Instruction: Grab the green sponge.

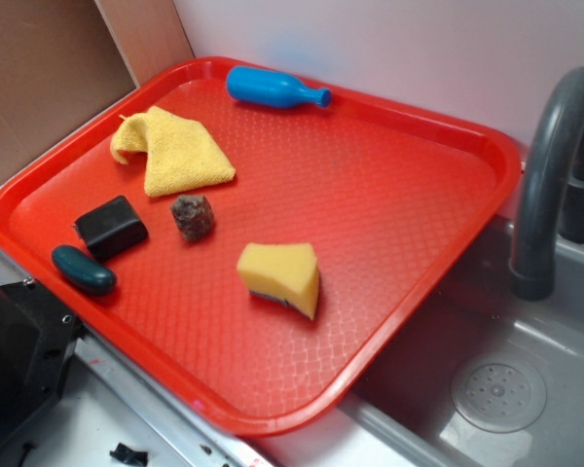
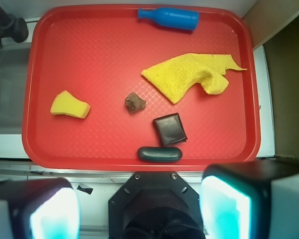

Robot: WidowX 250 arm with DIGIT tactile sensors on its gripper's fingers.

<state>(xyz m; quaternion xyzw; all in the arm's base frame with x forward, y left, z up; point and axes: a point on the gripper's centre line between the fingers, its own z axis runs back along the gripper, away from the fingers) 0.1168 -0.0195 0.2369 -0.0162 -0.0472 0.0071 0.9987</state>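
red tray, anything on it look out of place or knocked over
Mostly loose clutter. The blue bottle lies on its side by the far rim of the red tray, the yellow cloth is crumpled, and a brown rock-like lump sits mid-tray. The green sponge sits apart, intact. Nothing spilled.

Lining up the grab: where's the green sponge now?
In the exterior view the green sponge lies on the red tray, toward the sink-side edge, with the small brown lump nearest.
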